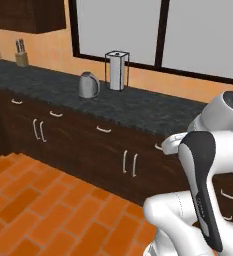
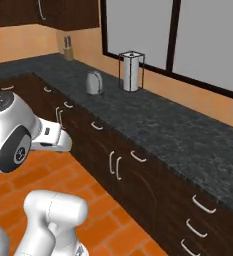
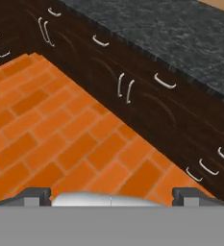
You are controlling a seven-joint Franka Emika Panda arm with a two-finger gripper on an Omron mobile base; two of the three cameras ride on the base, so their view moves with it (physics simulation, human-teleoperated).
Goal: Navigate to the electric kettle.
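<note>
The electric kettle point(image 1: 89, 85) point(image 2: 94, 82), small and silver-grey, stands on the dark speckled counter point(image 1: 143, 110) point(image 2: 183, 132) near the back wall, just left of a white roll in a black wire frame point(image 1: 117, 71) point(image 2: 131, 72). It is some way ahead of the arm, to the left. In the hand view my gripper point(image 3: 111, 196) is open, its two dark tips wide apart with nothing between them. It hangs over the orange brick floor point(image 3: 60, 139), facing the dark cabinet fronts point(image 3: 147, 103).
The counter runs along the wall and turns a corner at the far left, where a knife block point(image 1: 21, 54) point(image 2: 68, 48) stands. Dark drawers and doors with pale handles point(image 1: 104, 130) lie below it. A large window point(image 1: 138, 30) sits above. Open floor point(image 1: 48, 210) lies in front.
</note>
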